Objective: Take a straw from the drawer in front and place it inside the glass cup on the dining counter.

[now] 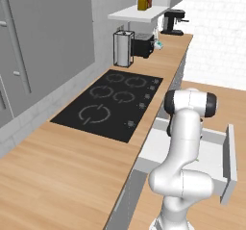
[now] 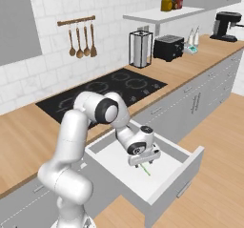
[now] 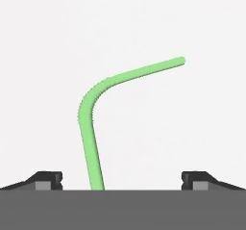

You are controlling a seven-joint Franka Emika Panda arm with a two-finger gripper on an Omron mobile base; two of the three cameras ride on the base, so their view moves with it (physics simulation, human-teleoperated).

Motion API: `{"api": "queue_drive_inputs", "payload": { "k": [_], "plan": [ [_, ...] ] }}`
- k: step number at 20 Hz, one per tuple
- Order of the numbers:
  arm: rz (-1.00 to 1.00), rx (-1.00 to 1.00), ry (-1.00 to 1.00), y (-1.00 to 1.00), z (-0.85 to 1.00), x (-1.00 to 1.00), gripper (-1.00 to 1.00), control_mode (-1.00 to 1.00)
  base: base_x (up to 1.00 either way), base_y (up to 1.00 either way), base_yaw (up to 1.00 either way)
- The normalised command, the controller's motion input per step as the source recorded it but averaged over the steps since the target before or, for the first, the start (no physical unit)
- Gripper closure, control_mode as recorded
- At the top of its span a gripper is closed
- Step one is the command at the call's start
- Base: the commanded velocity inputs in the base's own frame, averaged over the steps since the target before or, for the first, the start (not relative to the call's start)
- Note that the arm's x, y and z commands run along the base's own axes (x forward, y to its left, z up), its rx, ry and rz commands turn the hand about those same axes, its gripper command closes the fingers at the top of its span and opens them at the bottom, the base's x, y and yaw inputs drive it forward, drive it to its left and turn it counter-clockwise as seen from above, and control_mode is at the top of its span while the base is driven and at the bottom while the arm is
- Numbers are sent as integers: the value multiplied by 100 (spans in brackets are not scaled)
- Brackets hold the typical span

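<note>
I've got the hand (image 2: 144,162) down inside the pulled-out drawer (image 2: 188,167), fingers (image 3: 45,180) spread wide and grasping nothing. Between them, in the hand view, lies the green straw (image 3: 91,128), bent near its upper end, flat on the pale drawer floor. From the right base view the straw (image 2: 145,170) pokes out just beneath the hand, near the drawer's front panel. Above the drawer runs the wooden countertop (image 2: 28,131) with the black stovetop (image 2: 119,86); farther along stand a toaster (image 2: 168,47) and a coffee machine (image 2: 227,25).
</note>
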Motion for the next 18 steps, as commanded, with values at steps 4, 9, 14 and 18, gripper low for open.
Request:
{"api": "queue_drive_inputs", "payload": {
  "k": [4, 9, 14, 18],
  "plan": [
    [6, 0, 0, -2, -1, 7, -100, -100, 0, 0, 0],
    [5, 0, 0, 0, -15, 1, -100, -100, 0, 0, 0],
    [2, 0, 0, 0, -21, 0, -100, -100, 0, 0, 0],
    [0, 0, 0, 3, -28, 0, 100, -100, 0, 0, 0]
  ]
}}
